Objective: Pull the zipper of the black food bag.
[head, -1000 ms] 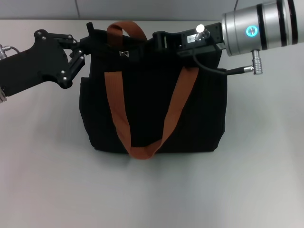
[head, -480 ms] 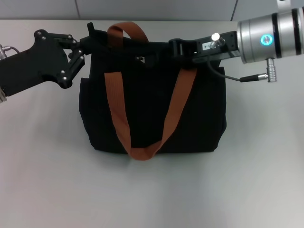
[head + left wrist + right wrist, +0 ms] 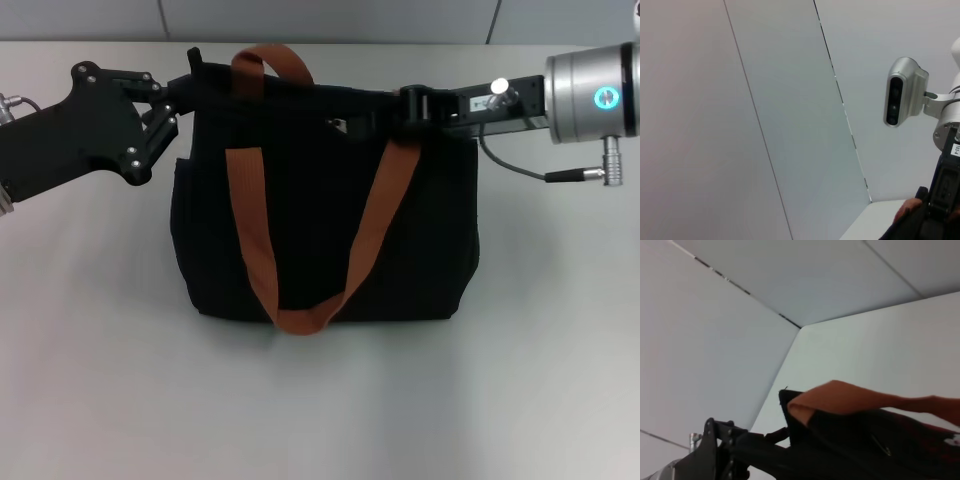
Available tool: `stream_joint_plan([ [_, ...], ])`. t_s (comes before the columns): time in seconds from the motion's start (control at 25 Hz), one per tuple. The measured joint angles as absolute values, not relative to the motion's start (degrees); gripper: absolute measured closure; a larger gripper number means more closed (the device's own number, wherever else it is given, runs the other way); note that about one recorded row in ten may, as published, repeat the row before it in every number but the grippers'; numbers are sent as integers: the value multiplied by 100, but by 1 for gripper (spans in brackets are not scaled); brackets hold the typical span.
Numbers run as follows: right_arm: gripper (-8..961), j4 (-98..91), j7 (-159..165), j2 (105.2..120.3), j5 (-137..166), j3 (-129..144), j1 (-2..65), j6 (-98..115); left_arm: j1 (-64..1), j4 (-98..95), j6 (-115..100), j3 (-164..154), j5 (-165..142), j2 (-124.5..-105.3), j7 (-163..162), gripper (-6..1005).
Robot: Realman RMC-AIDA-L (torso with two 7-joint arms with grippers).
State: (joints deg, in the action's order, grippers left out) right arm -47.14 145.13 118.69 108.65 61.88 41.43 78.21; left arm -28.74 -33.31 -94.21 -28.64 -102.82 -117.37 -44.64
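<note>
In the head view, the black food bag [image 3: 325,200] stands on the table [image 3: 320,400]. The left gripper [image 3: 190,88] pinches its left top corner. The right gripper [image 3: 385,118] is clamped on the zipper [image 3: 340,125], right of centre along the top edge.

The left wrist view shows mostly wall.

In the right wrist view, an orange strap [image 3: 850,399] arches over the bag's top.

left gripper [image 3: 185,88]: matte black angular plates, silver screw heads. right gripper [image 3: 385,115]: black body, white label, silver knob; silver wrist cylinder with black bands, cyan ring light, thin black cable, metal plug.
</note>
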Motion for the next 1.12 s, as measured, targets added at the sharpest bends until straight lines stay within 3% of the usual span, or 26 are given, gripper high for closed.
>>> stream_joint_plan([
  [0.64, 953, -5110, 14430, 11793, 10944, 5551, 3576, 8130, -2882, -3332, -9373, -2836, -10254, -11725, -4462, 967],
  [1.12, 921, -5189, 14277, 11789, 10809, 5491, 3811, 8536, -2919, -3332, -9360, -2833, -10231, -11758, -4483, 968],
])
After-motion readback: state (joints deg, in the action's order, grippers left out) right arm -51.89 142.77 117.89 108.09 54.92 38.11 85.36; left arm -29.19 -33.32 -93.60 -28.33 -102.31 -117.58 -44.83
